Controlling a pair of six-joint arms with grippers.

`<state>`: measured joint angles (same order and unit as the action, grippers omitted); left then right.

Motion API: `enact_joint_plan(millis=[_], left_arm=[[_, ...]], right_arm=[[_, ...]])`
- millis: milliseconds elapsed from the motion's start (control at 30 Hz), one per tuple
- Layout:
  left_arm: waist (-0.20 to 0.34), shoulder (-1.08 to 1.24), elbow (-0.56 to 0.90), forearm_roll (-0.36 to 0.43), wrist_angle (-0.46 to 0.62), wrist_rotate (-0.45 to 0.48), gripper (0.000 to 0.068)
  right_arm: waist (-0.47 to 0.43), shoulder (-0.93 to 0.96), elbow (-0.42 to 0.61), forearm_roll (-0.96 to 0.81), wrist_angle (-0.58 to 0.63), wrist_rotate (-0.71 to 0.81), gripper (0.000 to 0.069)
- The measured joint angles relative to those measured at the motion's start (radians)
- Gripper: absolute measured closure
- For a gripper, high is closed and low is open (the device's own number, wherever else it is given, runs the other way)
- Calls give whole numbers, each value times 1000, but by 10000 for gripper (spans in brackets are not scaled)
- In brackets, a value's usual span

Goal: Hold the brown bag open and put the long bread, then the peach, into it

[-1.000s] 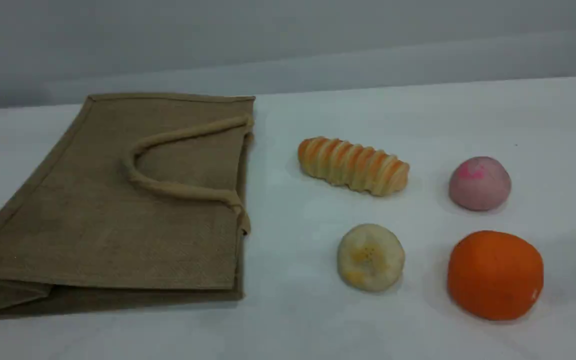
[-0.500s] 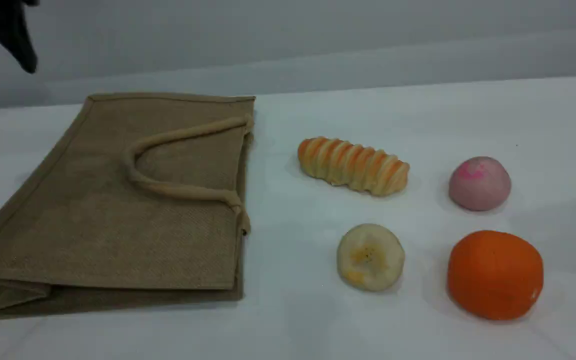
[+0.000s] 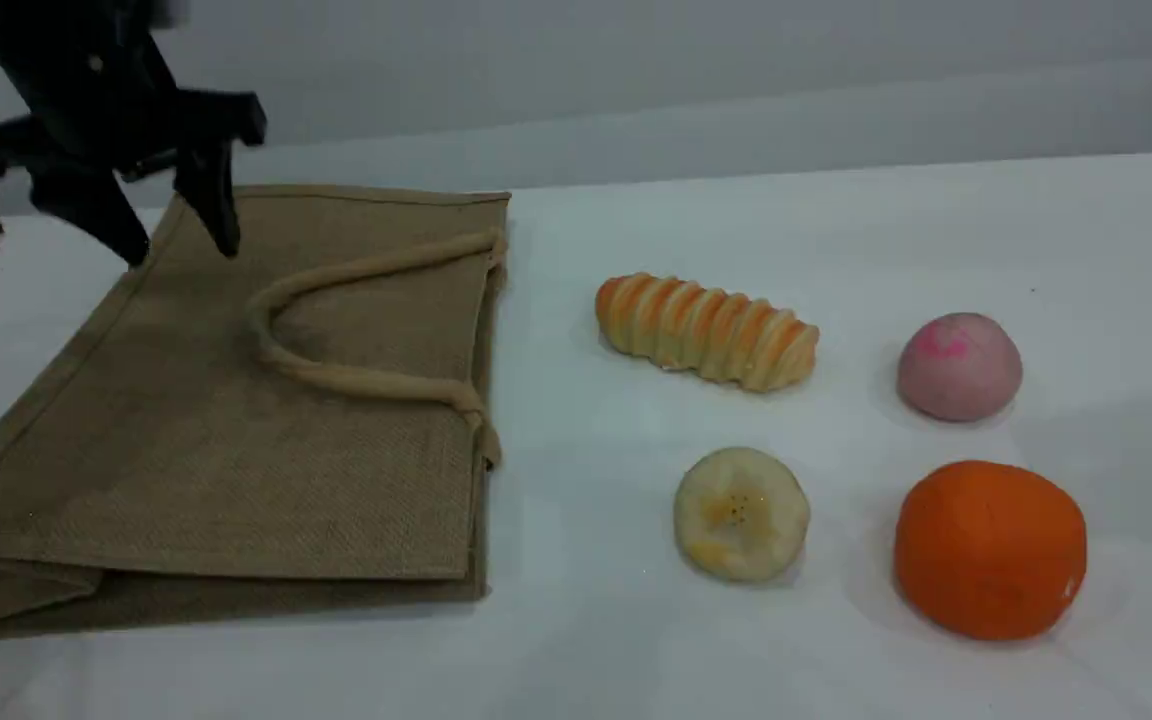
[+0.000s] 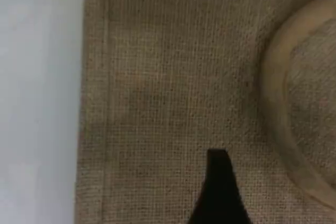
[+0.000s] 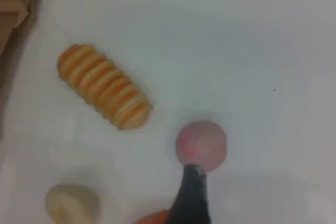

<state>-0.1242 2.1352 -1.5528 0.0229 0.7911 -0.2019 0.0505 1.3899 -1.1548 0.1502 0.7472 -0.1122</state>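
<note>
Left claw over flat bag

Left claw [image 3: 181, 255] hovers, jaws spread and empty, above the brown bag [image 3: 236, 420], which lies flat on the desk [image 3: 586, 640]. Right of it rest the long bread [image 3: 706, 331] and the peach [image 3: 959, 366]. Right claw [image 5: 191, 203] is wide too.

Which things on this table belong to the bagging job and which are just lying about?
For the job:
brown bag, lying flat
long bread
peach
left pincer, open above the bag's far corner

Just lying about:
small round bun
orange fruit
</note>
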Motion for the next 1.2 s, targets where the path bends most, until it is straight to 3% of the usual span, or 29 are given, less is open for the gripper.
enact_joint_plan(millis=[867, 1033, 1200], left_arm=[[0, 146, -7, -6, -145, -20, 209], [0, 146, -7, -8, -146, -20, 262], [0, 146, -7, -9, -145, -20, 365]], right_arm=[[0, -1, 0, 1, 1, 1, 109], [0, -1, 0, 1, 1, 1, 109], [0, -1, 0, 1, 1, 1, 109]])
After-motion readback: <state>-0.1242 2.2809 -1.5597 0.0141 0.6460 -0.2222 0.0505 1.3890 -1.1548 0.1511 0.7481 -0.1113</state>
